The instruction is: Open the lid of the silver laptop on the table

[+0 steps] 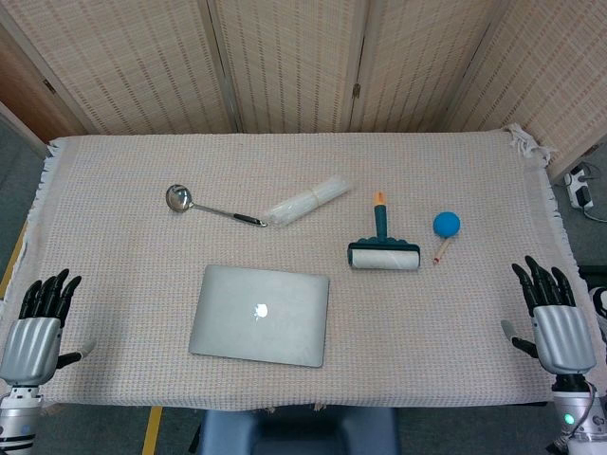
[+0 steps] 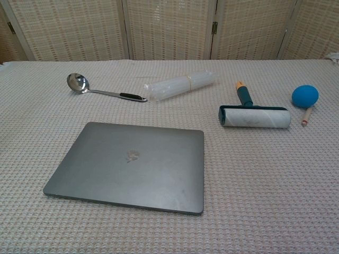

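The silver laptop (image 1: 260,315) (image 2: 129,164) lies flat with its lid closed, near the table's front edge and slightly left of centre. My left hand (image 1: 38,322) hovers at the front left corner of the table, fingers apart and holding nothing. At the front right corner my right hand (image 1: 554,320) is also spread and holds nothing. Both hands are well away from the laptop. Neither hand shows in the chest view.
A steel ladle (image 1: 211,206) (image 2: 100,88) and a roll of clear plastic (image 1: 307,200) (image 2: 179,85) lie behind the laptop. To the right are a lint roller (image 1: 384,251) (image 2: 253,113) and a blue ball on a stick (image 1: 446,227) (image 2: 305,98). A woven cloth (image 1: 455,322) covers the table.
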Motion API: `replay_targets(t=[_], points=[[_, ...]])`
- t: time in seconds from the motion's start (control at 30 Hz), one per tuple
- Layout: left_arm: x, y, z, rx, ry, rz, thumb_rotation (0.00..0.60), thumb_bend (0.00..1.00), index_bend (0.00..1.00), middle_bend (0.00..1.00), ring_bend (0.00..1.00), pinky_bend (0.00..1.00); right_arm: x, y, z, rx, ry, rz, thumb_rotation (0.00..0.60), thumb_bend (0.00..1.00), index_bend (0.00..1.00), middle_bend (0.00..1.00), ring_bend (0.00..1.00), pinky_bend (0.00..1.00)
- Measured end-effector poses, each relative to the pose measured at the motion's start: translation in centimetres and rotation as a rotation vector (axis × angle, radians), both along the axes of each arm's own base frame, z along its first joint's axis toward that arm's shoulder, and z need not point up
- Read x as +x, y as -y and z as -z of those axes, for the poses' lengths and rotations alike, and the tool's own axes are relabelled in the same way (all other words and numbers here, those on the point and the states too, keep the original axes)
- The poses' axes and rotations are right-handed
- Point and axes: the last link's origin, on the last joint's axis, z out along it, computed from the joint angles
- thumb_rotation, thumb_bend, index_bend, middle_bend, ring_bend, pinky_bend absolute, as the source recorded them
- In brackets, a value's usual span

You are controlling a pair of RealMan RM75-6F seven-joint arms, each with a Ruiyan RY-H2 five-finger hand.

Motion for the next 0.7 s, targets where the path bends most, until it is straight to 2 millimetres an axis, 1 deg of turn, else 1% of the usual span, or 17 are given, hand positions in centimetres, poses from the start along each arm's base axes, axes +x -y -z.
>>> replay_targets(t=[0.2,0.47,0.7], points=[[0.0,-0.3,0.2,-0.007,-0.006,-0.003,0.600,0.15,0.00,0.03,0.00,0.00,0.2,0.2,0.3,0.020,0.000,-0.012,0.600,0.32,0.00,0.02,0.09,0.00],[0.0,-0.5,0.1,-0.009,-0.006,0.009,0.600,0.15,0.00,0.04,0.00,0.00,0.4,0.3,0.3,0.025,-0.002,-0.020,0.600,0.32,0.00,0.02,0.09,0.00],[0.8,-1.5,0.6,-0.077,-0.032,0.072,0.600,0.16,0.00,0.05,0.00,0.00,0.5,0.7,0.2,0.033,-0.006,-0.034,0.600,0.32,0.00,0.02,0.09,0.00]])
